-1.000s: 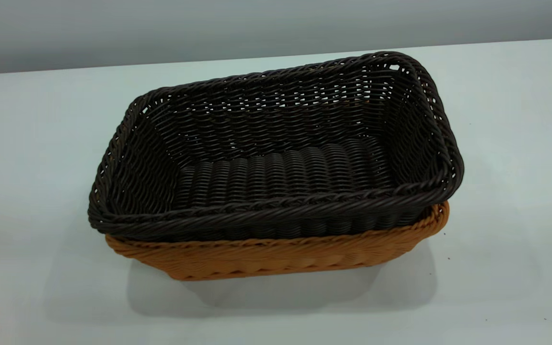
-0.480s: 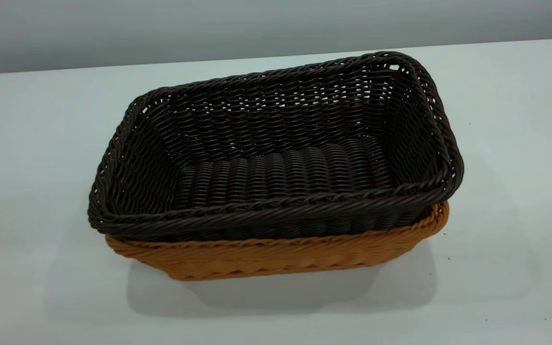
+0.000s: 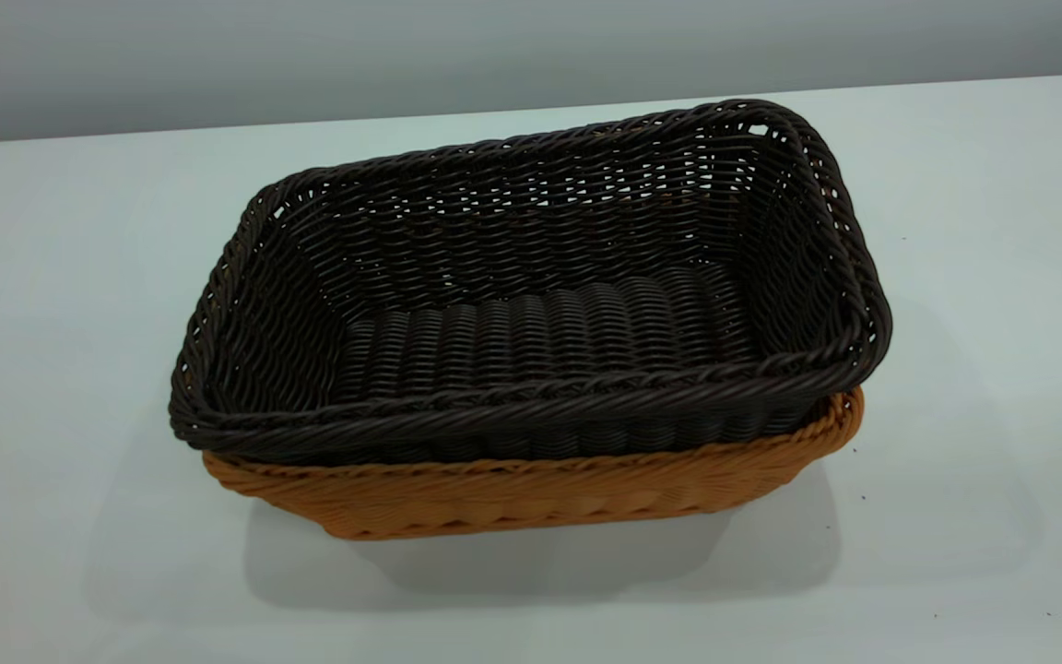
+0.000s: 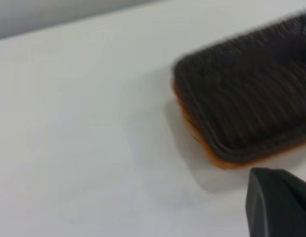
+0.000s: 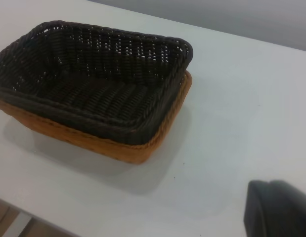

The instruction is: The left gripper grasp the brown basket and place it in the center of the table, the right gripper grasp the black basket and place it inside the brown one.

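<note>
The black basket (image 3: 531,286) sits nested inside the brown basket (image 3: 531,498) near the middle of the white worktop (image 3: 983,277), its braided rim riding above the tan one, which shows along the near side and at one corner. Neither arm appears in the exterior view. Each wrist view shows only a dark edge of its own gripper, the left gripper (image 4: 279,202) and the right gripper (image 5: 277,208), both well apart from the stacked pair and gripping nothing; how far the jaws stand open cannot be told. By the look of it, both placements are done. The remaining risk seems slight: the dark basket rests a little askew in the tan one, and a stray brush from either arm could tip it or slide the stack off centre.
</note>
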Robot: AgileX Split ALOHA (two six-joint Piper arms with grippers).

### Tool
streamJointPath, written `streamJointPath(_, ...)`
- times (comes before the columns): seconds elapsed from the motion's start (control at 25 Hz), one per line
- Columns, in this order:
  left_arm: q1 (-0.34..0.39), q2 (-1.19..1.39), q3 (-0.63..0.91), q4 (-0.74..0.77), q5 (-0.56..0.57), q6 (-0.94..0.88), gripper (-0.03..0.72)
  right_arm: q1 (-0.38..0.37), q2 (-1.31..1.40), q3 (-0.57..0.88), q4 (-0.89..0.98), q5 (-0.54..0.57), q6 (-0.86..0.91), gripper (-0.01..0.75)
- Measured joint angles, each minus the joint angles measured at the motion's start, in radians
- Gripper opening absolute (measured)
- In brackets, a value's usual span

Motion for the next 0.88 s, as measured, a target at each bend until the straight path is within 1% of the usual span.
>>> streamJointPath(0.08, 0.061, -0.037, 0.003, 0.000, -0.006, 0.000, -0.001, 0.000, 0.000, 0.000, 0.000, 0.000, 0.000, 0.003)
streamJointPath(0.2, 0.115, -0.098, 0.042, 0.019, -0.032, 0.001, -0.001, 0.000, 0.000, 0.000, 0.000, 0.000, 0.000, 0.003)
streamJointPath(0.32, 0.145, -0.160, 0.121, 0.039, -0.044, 0.001, -0.001, 0.000, 0.000, 0.000, 0.000, 0.000, 0.000, 0.003)
streamJointPath(0.6, 0.227, -0.279, 0.306, -0.003, -0.047, -0.035, -0.001, 0.000, 0.000, 0.000, -0.001, 0.000, 0.000, 0.003)
streamJointPath(0.68, 0.248, -0.294, 0.334, -0.003, -0.056, -0.042, -0.001, 0.000, 0.000, 0.000, -0.001, 0.000, 0.000, 0.003)
streamJointPath(0.88, 0.287, -0.335, 0.361, -0.011, -0.128, -0.062, -0.001, 0.000, 0.000, 0.000, -0.001, 0.000, 0.000, 0.003)
